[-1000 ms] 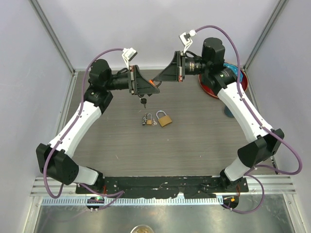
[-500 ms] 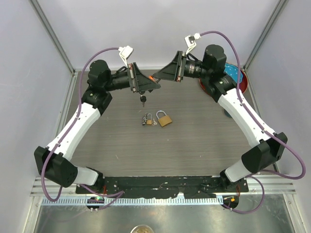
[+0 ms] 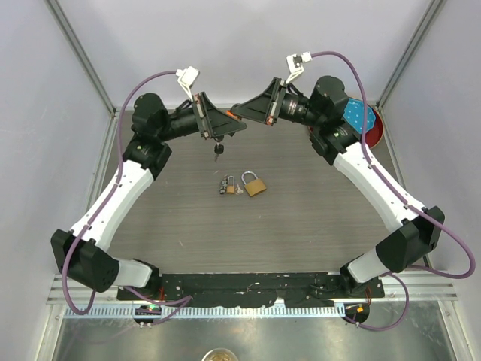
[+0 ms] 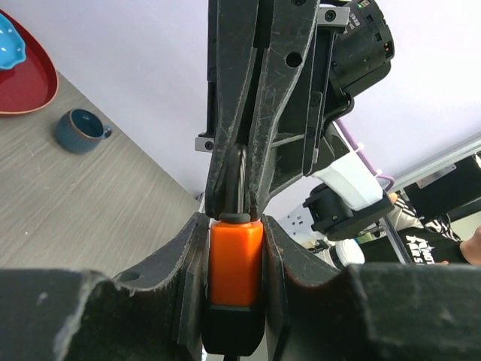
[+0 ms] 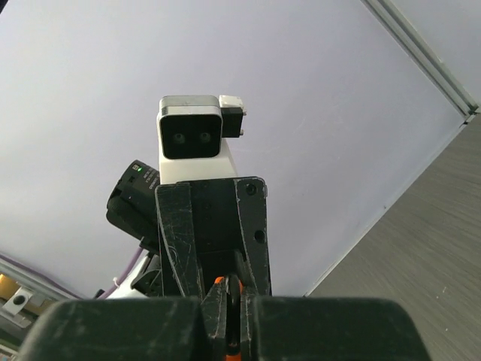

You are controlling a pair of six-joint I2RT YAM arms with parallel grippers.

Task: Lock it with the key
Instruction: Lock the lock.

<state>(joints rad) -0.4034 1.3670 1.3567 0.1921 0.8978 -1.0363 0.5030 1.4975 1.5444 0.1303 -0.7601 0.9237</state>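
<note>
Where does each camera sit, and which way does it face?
Top external: above and behind the bases, looking down on the table; both arms show.
Left wrist: on the left arm, looking along the left gripper at the orange padlock, right gripper beyond.
Right wrist: on the right arm, facing the left gripper; its own gripper shows.
Shared: both wrist views show the orange padlock.

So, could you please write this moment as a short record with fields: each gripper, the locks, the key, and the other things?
left gripper: shut on the orange padlock, held above the table
right gripper: shut on the shackle of the same lock
key: dark, hangs below the left gripper; seems to sit in the lock
on table: brass padlock, small padlock with keys beside it
far right: red plate, blue cup
</note>
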